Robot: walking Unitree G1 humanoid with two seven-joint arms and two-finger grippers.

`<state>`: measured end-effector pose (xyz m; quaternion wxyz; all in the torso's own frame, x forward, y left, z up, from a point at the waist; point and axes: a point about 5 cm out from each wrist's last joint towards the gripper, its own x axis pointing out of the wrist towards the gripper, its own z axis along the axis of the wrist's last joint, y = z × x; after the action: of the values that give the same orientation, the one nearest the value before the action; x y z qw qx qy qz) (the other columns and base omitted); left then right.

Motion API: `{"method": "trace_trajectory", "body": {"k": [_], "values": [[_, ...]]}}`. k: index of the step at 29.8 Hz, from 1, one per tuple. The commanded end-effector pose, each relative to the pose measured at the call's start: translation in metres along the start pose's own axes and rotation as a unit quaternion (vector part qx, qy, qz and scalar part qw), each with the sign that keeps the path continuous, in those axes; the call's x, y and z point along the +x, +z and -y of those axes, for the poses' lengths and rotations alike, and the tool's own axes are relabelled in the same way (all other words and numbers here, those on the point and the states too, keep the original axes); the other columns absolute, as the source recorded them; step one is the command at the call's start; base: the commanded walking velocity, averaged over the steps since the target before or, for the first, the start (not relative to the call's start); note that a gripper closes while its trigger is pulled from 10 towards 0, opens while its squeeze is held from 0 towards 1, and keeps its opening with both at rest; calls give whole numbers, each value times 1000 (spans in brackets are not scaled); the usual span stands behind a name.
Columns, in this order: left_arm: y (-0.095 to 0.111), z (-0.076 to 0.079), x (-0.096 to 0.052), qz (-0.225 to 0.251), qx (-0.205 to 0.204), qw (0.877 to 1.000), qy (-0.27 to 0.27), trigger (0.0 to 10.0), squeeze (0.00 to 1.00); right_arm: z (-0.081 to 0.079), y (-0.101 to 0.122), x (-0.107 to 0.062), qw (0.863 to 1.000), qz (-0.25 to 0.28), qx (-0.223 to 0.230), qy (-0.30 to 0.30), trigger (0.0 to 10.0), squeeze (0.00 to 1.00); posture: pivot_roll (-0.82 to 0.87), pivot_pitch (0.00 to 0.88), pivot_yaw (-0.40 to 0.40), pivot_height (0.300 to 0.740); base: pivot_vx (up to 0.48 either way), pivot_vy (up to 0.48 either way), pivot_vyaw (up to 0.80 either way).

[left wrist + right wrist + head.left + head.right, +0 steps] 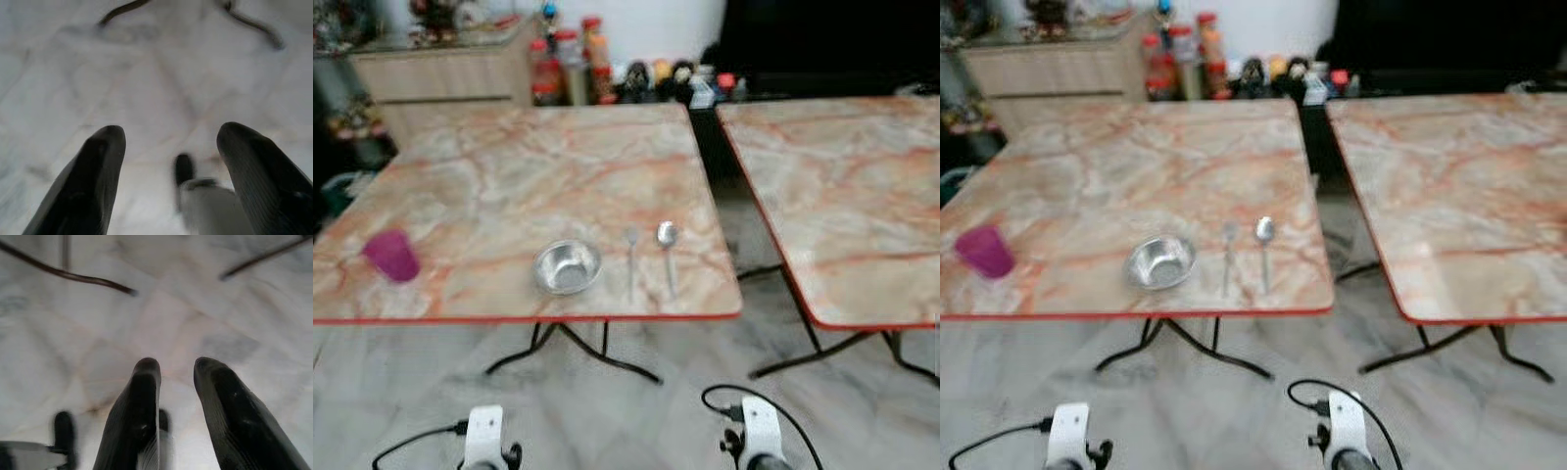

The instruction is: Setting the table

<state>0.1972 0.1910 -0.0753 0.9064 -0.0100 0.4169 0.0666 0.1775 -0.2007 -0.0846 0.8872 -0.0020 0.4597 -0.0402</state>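
A marble-patterned table [519, 162] with a red edge stands before me. Near its front edge lie a small metal bowl [568, 266], a fork [630, 262] to its right and a spoon [668, 253] beside the fork. A purple cup [392, 256] stands at the front left. Both arms hang low in front of the table, over the floor. My left gripper [171, 142] is open wide and holds nothing. My right gripper [177, 369] has its fingers a little apart, also with nothing between them.
A second marble table [847, 186] stands to the right, with a narrow gap between the two. Behind are a wooden cabinet [440, 83] and a row of bottles and jars [597, 69]. Black table legs [597, 357] reach onto the pale tiled floor.
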Motion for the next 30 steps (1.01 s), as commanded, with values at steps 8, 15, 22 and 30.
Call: {"method": "trace_trajectory", "body": {"k": [8,15,22,30], "values": [[-10,-16,-3,-12,-15,1000,25,10000,0,-13,11,3,1000,13,-2,17,10000,0,40,0,-18,740,139,0,0],[-13,-28,-6,0,-32,998,55,10000,0,-13,10,2,1000,11,-4,18,10000,0,45,0,-17,740,0,0,0],[-10,-58,-13,54,-72,985,150,10000,0,-14,8,2,1000,9,-7,19,10000,0,50,0,-18,740,0,0,0],[8,-106,-36,169,-90,924,330,10000,0,-15,7,2,1000,7,-13,23,10000,0,85,0,-35,740,0,0,0]]}}
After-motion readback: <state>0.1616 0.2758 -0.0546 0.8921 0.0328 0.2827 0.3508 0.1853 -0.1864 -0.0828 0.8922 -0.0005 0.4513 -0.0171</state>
